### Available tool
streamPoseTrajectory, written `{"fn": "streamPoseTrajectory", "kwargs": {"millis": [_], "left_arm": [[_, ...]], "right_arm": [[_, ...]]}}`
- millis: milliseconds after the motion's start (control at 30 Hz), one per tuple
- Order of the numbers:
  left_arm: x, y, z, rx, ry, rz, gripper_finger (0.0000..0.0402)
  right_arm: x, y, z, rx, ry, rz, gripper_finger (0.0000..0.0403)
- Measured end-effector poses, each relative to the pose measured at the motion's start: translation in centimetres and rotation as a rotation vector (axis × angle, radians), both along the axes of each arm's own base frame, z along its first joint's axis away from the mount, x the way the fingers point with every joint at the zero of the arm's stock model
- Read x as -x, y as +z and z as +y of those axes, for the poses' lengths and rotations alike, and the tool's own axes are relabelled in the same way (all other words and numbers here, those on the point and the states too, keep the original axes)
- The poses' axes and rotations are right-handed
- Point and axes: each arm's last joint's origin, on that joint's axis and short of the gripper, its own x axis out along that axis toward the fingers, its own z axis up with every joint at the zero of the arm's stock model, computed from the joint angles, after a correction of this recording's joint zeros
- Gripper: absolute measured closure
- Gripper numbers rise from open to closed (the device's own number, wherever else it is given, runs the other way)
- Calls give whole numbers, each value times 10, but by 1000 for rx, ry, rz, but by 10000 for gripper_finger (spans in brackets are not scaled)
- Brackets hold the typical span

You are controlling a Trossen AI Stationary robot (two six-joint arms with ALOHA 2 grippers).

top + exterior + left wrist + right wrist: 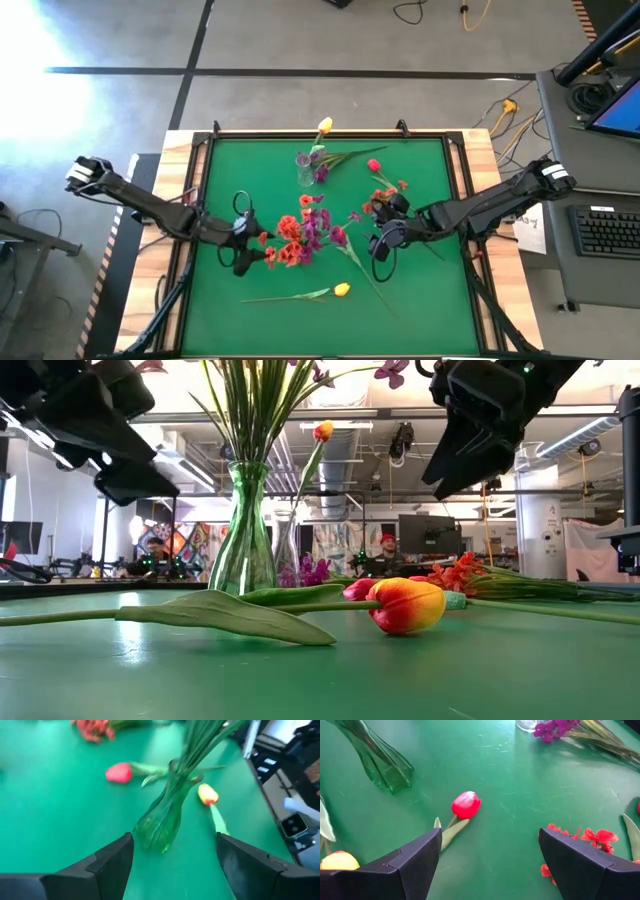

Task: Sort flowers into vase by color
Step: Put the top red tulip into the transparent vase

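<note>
Your right tool hangs with fingers spread above the red-pink artificial tulip lying on the green worktop, apparently lined up to pick it; your left tool, also spread, faces the green-tinted glass vase.

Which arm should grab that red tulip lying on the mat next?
Right. The right gripper hangs open directly facing the red tulip; the left gripper faces the green vase.

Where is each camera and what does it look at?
High view: above, looking straight down on the green table and both arms.
Low view: at tabletop height, facing the green vase; arms hang overhead.
Left wrist view: past open left gripper at that vase.
Right wrist view: past open right gripper at a red tulip.
All show the vase.
</note>
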Motion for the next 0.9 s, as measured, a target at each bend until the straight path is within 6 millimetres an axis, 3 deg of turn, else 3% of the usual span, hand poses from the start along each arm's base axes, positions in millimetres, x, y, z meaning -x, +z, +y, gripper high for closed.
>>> {"fn": "streamPoseTrajectory", "kwargs": {"millis": [133, 300, 533, 700, 900], "left_arm": [[2, 5, 1, -4, 23, 84, 134], [2, 25, 5, -130, 134, 190, 134], [2, 51, 9, -257, 255, 243, 134], [2, 57, 11, -296, 302, 232, 134], [3, 61, 13, -338, 359, 211, 134]], "right_arm": [[3, 5, -7, -27, -77, 62, 78], [4, 13, -26, -47, -173, 126, 78], [-1, 16, -57, -6, -68, 194, 78], [1, 14, -78, 22, -80, 230, 78], [5, 14, -110, 3, -214, 228, 78]]}}
